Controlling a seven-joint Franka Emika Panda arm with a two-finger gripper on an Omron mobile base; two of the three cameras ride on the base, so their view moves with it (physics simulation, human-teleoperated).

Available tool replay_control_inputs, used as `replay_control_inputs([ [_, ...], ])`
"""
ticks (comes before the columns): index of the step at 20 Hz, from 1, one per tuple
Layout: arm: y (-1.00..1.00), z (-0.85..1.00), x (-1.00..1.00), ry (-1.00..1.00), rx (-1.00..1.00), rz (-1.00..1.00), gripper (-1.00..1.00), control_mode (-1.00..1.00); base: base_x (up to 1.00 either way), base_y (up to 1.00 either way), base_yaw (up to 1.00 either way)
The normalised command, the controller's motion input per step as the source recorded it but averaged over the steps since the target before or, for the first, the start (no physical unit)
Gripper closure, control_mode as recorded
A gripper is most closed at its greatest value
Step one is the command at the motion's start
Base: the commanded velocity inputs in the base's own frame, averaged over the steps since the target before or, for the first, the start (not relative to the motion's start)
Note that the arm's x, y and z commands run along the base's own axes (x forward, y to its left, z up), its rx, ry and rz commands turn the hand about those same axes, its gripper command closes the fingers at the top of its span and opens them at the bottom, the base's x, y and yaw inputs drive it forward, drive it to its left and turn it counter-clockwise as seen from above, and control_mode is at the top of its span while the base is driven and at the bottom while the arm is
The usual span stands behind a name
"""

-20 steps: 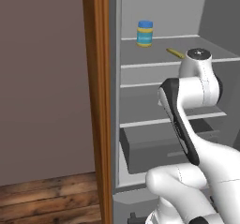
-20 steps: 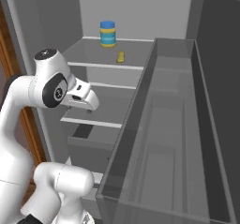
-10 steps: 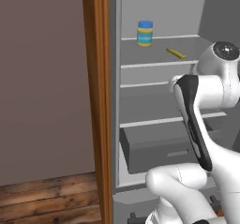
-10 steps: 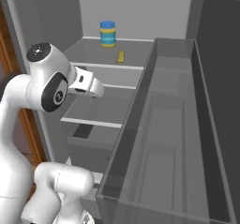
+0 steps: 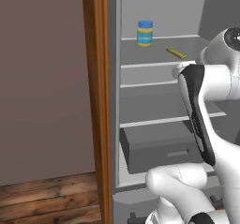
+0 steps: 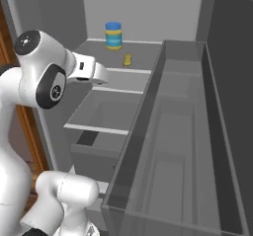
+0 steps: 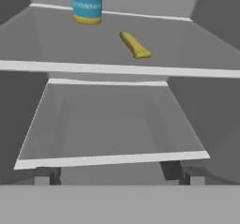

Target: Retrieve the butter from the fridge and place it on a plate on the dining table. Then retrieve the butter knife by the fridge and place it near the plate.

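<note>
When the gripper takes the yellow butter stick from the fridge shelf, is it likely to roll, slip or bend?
The butter lies flat on the shelf as a short, blocky stick, so it probably slides rather than rolls. It looks small and thin, so likely light. If soft like real butter, a hard squeeze may dent it. The jar stands apart, so bumping it seems unlikely.

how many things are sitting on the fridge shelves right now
2, both on the top shelf: the blue-lidded jar toward the back, and the butter lying nearer the front. The closed drawer below may hide more.

Kitchen: open fridge (image 5: 154, 101), shelved jar (image 5: 145, 33)
</note>
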Motion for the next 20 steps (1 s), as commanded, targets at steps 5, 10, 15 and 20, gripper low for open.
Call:
replay_control_inputs([
  [5,-0.22,0.16,0.19,-0.04,-0.04,0.01,-1.0,-1.0,0.0,0.0,0.0],
  [10,-0.36,0.06,0.46,-0.02,0.07,0.01,-1.0,-1.0,0.0,0.0,0.0],
  [15,-0.16,0.41,0.55,0.0,0.06,0.0,-1.0,-1.0,0.0,0.0,0.0],
  [20,0.0,0.29,0.43,0.0,0.03,0.0,-1.0,-1.0,0.0,0.0,0.0],
])
